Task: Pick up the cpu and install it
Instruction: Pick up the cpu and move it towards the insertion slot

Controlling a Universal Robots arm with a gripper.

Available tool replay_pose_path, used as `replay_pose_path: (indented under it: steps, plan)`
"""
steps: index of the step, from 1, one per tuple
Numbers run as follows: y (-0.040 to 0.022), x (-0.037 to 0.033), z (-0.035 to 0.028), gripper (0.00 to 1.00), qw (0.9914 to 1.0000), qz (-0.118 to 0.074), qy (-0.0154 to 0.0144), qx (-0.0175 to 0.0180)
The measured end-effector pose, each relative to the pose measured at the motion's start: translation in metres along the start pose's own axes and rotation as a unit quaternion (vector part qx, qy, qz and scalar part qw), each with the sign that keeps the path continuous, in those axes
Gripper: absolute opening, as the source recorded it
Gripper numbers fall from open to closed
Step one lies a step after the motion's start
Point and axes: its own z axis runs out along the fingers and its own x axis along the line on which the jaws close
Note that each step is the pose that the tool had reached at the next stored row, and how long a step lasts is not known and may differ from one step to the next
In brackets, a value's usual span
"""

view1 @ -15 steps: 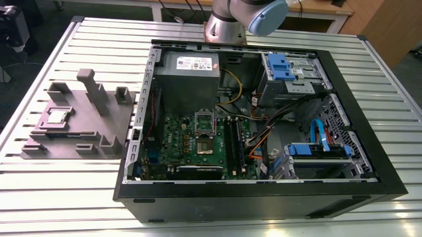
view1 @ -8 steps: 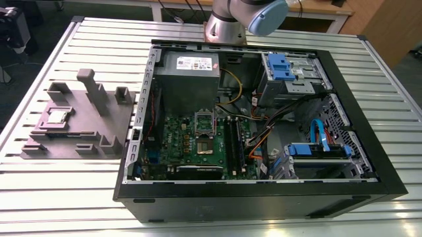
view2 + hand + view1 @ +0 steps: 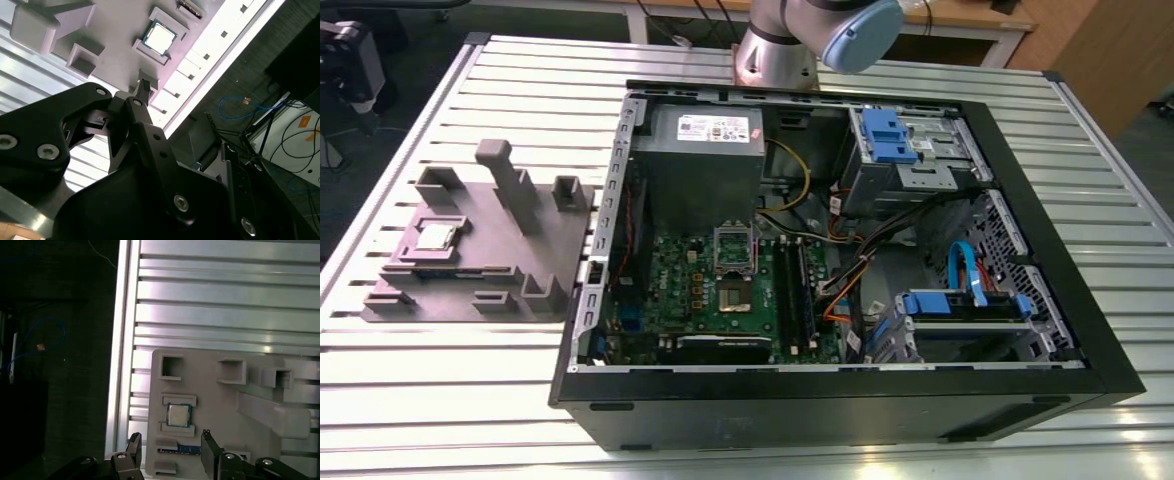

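Fingers (image 3: pixel 134 444) of the gripper (image 3: pixel 170 439) are black and stand wide apart in the first wrist view, with the grey holder tray (image 3: pixel 225 405) showing in the gap between them. In the second wrist view the gripper (image 3: pixel 176 102) is seen from behind its dark linkage, one slim fingertip (image 3: pixel 144 87) poised over the holder tray (image 3: pixel 115 30) without touching it. Just past the fingertips lies the cpu (image 3: pixel 178 415), a small square chip with its silver top up. It is seated flat in a shallow recess of the tray, in line with the open jaws but apart from both fingers; it is also in the second wrist view (image 3: pixel 160 38). The tray carries several raised blocks and square pockets and rests on the slatted aluminium table (image 3: pixel 225 315), close to the table's edge. In the exterior view the cpu (image 3: pixel 438 236) sits on the holder tray (image 3: pixel 520 250) toward the exterior view's left, beside the open computer case (image 3: pixel 854 400). Inside the case lie the green motherboard (image 3: pixel 707 300), its socket (image 3: pixel 731 262), the black RAM sticks (image 3: pixel 794 290) next to the socket, and a grey box with a white label (image 3: pixel 700 150) farther back. The silver arm (image 3: pixel 781 45) rises behind the case.
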Motion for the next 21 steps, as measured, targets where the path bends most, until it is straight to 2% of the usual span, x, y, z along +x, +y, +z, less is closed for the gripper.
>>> replay_pose_path:
  steps: [9, 21]
  plan:
    - [-0.0003, -0.0003, 0.0079, 0.59, 1.00000, 0.001, -0.0001, 0.0000]
    - [-0.0006, -0.0005, 0.0140, 0.59, 1.00000, 0.002, -0.0001, -0.0001]
